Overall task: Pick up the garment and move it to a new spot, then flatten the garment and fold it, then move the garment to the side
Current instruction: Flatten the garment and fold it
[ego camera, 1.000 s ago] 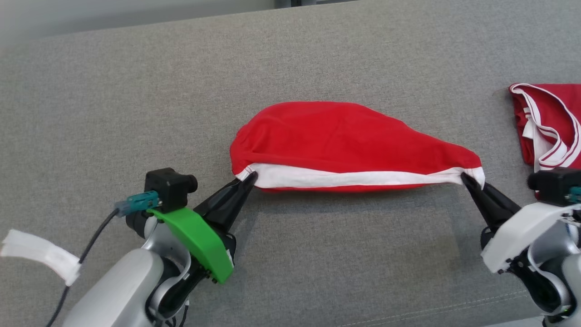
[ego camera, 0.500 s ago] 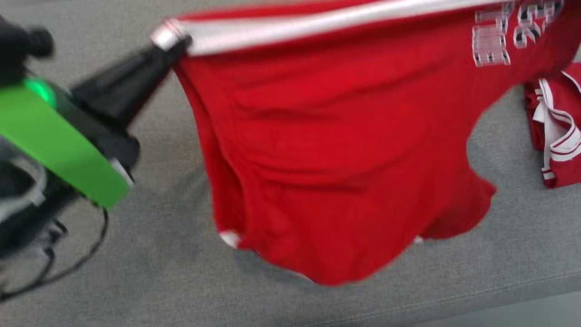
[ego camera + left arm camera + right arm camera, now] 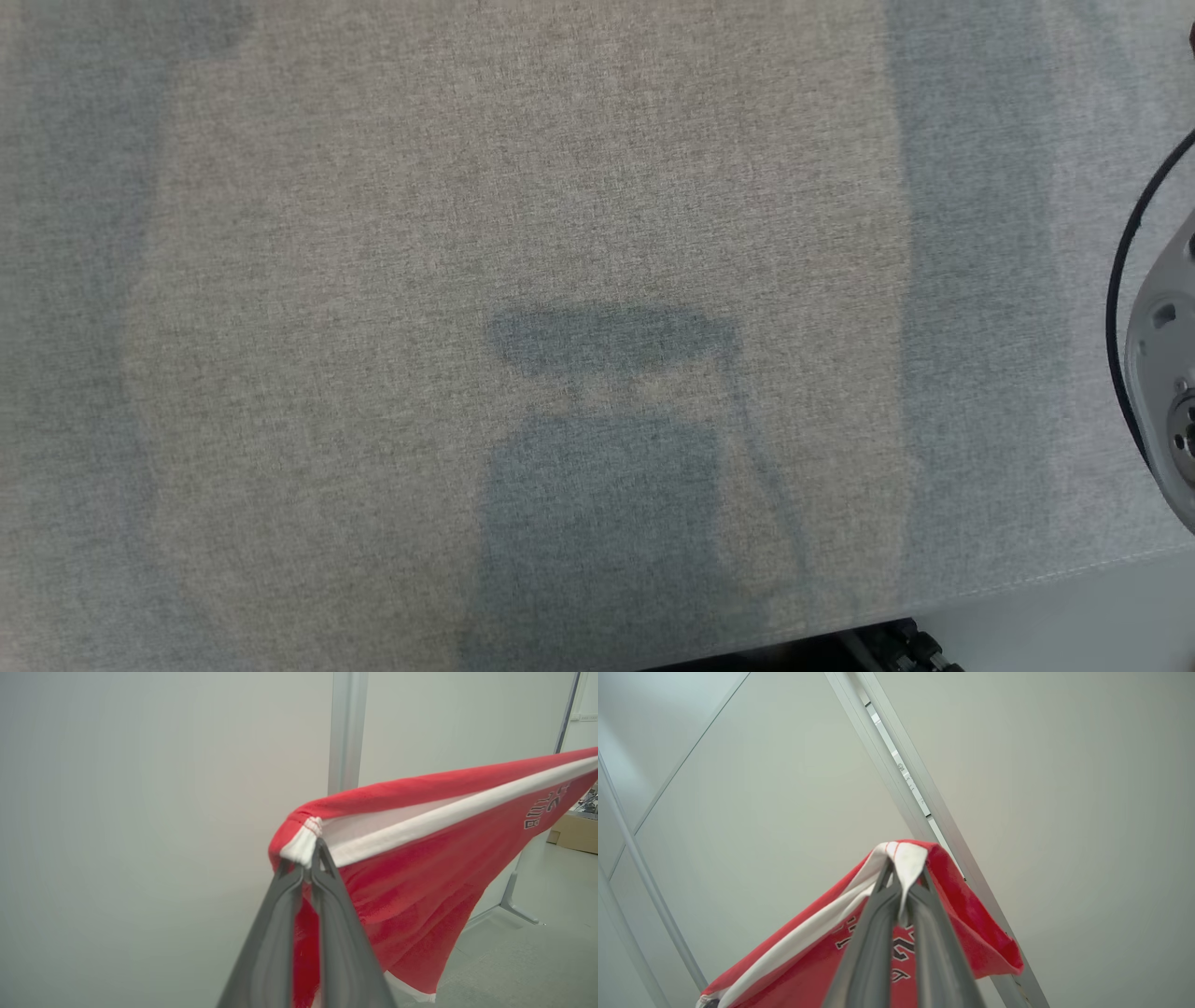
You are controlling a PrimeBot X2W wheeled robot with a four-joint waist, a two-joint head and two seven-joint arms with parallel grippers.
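The garment [image 3: 420,858] is a red piece of clothing with a white waistband and lettering on the front. It hangs in the air, stretched between both grippers. In the left wrist view my left gripper [image 3: 310,861] is shut on one white corner of the waistband. In the right wrist view my right gripper [image 3: 903,877] is shut on the other white corner, and the garment [image 3: 966,924] drapes down behind the fingers. The head view looks down on the grey fabric surface [image 3: 373,280], where a dark shadow [image 3: 597,467] lies.
A pale arm part with a black cable [image 3: 1162,355] stands at the head view's right edge. The surface's front seam [image 3: 1027,579] runs along the lower right. Pale walls and a metal post [image 3: 345,732] stand behind the raised garment; cardboard boxes [image 3: 577,830] sit on the floor.
The garment went from lying on the surface, held at both waistband corners, to hanging high in the air. The head view now has bare surface and a shadow where it lay.
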